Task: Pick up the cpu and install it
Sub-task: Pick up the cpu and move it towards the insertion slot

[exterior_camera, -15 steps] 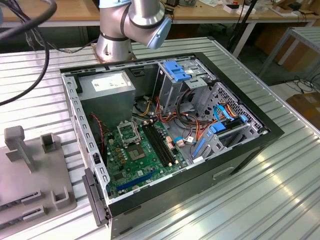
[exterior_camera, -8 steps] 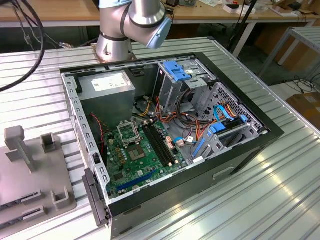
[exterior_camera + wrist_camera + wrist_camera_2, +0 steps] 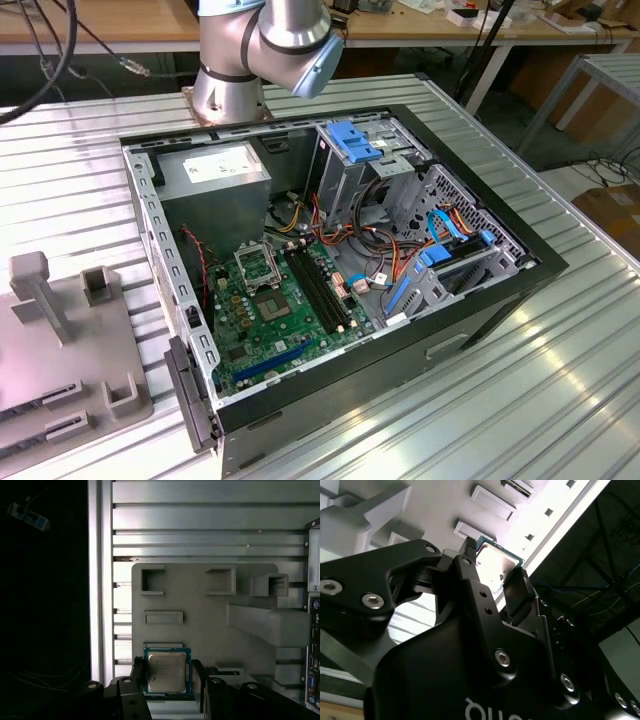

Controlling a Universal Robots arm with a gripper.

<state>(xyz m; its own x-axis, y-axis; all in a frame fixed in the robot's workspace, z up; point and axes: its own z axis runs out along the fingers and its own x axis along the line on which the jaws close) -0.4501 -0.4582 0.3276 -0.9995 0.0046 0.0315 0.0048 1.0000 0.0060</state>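
The cpu (image 3: 167, 672), a small square chip with a silvery top and green rim, sits between the two black fingers (image 3: 138, 674) of my gripper (image 3: 167, 676), which is shut on its opposite edges. It hangs well above the grey fixture tray (image 3: 200, 620). In the second wrist view the cpu (image 3: 496, 564) gleams between the fingertips of the gripper (image 3: 492, 569). In the exterior view the green motherboard (image 3: 285, 320) lies inside the open computer case (image 3: 520, 270), with the socket's metal frame (image 3: 252, 262) flipped up beside the bare socket (image 3: 272, 303).
The grey fixture tray (image 3: 70, 340) with raised posts lies at the exterior view's left, beside the case. Black memory slots (image 3: 322, 290), orange and blue cables (image 3: 390, 260), a drive cage (image 3: 360, 150) and a power supply (image 3: 215, 170) crowd the case. The arm's base (image 3: 235, 80) stands behind it.
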